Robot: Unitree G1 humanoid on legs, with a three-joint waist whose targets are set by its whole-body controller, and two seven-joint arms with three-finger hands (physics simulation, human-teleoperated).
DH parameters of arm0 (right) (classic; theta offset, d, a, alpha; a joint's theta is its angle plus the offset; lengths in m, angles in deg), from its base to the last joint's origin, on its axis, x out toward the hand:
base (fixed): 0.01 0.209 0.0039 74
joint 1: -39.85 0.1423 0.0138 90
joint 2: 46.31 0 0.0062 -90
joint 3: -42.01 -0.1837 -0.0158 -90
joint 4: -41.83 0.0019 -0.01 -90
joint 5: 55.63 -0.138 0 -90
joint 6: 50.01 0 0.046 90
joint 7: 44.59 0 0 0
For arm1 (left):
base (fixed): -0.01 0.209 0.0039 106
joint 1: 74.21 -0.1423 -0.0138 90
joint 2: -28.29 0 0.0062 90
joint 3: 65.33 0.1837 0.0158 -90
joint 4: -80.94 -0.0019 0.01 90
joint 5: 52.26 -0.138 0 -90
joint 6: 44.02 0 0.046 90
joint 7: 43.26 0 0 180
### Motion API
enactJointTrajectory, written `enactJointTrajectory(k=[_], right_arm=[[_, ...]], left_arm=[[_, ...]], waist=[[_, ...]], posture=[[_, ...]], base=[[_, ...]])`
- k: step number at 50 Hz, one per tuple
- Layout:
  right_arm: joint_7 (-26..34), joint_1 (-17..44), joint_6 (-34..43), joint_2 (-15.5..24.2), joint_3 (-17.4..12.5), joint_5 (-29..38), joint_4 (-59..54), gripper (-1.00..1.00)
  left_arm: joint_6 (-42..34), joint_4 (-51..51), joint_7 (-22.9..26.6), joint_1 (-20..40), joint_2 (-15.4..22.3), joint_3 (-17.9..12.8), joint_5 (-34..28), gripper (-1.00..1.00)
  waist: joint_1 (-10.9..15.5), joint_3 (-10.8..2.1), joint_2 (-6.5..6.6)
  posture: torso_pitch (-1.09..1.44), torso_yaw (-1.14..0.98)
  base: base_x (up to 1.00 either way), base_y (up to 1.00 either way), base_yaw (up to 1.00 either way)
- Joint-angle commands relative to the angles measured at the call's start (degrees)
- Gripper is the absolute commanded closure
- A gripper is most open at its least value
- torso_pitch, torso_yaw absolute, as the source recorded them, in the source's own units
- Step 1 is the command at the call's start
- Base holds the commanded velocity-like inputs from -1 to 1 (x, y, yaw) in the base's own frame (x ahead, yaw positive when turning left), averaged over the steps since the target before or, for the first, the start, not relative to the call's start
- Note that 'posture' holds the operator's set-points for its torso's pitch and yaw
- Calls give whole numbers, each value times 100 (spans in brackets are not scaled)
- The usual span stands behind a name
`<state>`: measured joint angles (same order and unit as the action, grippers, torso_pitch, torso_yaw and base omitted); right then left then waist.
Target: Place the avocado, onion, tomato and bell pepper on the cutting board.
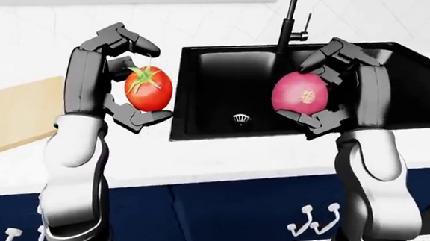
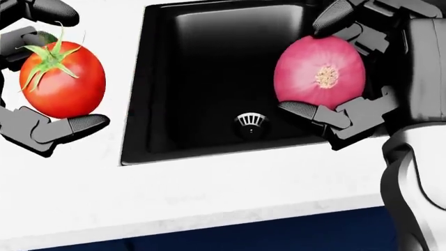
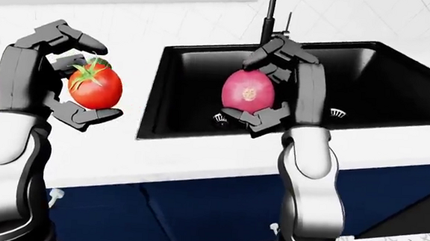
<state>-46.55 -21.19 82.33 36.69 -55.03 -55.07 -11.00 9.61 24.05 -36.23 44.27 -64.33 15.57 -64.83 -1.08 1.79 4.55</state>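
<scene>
My left hand (image 1: 131,79) is shut on a red tomato (image 1: 149,88) with a green stem, held over the white counter left of the sink. My right hand (image 1: 323,88) is shut on a red onion (image 1: 300,94), root end toward the camera, held over the black sink (image 1: 219,59). The head view shows both up close: tomato (image 2: 63,79) at left, onion (image 2: 320,72) at right. A corner of the wooden cutting board (image 1: 17,114) lies at the left edge of the left-eye view. A bit of the green avocado shows behind my left hand's fingers; no bell pepper shows.
A black tap (image 1: 287,21) rises behind the sink; the drain (image 2: 251,121) sits in its bottom. White counter (image 1: 220,160) runs along the sink's near side above dark blue cabinets (image 1: 232,211) with hooks. White tiled wall at top.
</scene>
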Motion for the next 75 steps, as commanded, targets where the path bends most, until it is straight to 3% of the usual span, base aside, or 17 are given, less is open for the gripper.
enactJointTrajectory(k=[1,2,15,16,21,24,27,29,41,42,45,49,51,53,54,68,75], right_arm=[[12,121,-177,-1,45,-28,121,100],[11,118,-182,-3,46,-26,116,100],[45,33,-229,-30,54,0,138,100],[47,20,-261,-27,66,18,114,100],[65,11,-322,-46,69,39,69,100],[76,-2,-336,-38,66,52,64,100],[74,-7,-359,-51,79,60,44,100],[83,-13,-384,-56,84,68,22,100],[107,12,-320,-38,64,65,104,100],[107,9,-319,-37,61,66,109,100],[113,-9,-334,-37,63,64,105,100],[113,-19,-353,-42,68,70,87,100],[115,-19,-359,-44,64,66,83,100],[117,-25,-362,-45,60,63,88,100],[116,-29,-359,-45,58,62,91,100],[126,-104,-467,-78,77,74,38,100],[129,-74,-537,-97,80,55,47,100]], left_arm=[[114,77,-59,111,55,-74,-32,100],[120,73,-59,111,53,-70,-33,100],[163,96,-51,23,30,-68,-53,100],[173,91,-49,11,32,-65,-63,100],[207,47,-42,20,28,-59,-97,100],[199,53,-36,29,26,-59,-110,100],[217,27,-37,35,21,-49,-116,100],[212,25,-29,51,34,-71,-115,100],[154,42,-1,128,49,-39,-161,100],[150,46,-8,128,35,-48,-149,100],[189,16,-12,114,22,-30,-157,100],[180,58,7,73,24,-41,-172,100],[168,74,11,75,23,-42,-171,100],[173,79,3,58,13,-39,-174,100],[174,83,5,53,10,-39,-170,100],[236,77,19,-35,-57,10,-207,100],[83,281,110,-72,6,-78,-174,100]], waist=[[34,-196,278],[36,-114,-57],[32,-63,-835],[-25,-67,-647],[45,-162,-680],[17,-53,-402],[-25,-241,132],[26,-72,-6],[36,-132,-908],[-25,-63,-653],[29,-180,-773],[37,-63,-527],[14,-60,-283],[40,-199,277],[44,-120,-66],[47,-85,-828],[0,-60,-496]], posture=[[0,0],[0,0],[0,0],[0,0],[0,0],[0,0],[0,0],[0,0],[0,0],[0,0],[0,0],[0,0],[0,0],[0,0],[0,0],[0,0],[0,0]], base=[[0,46,0],[0,46,0],[0,46,0],[0,45,0],[0,46,0],[0,45,0],[0,45,0],[0,45,0],[0,44,0],[0,43,0],[0,44,0],[0,44,0],[0,43,0],[0,43,0],[0,43,0],[0,40,0],[0,21,0]])
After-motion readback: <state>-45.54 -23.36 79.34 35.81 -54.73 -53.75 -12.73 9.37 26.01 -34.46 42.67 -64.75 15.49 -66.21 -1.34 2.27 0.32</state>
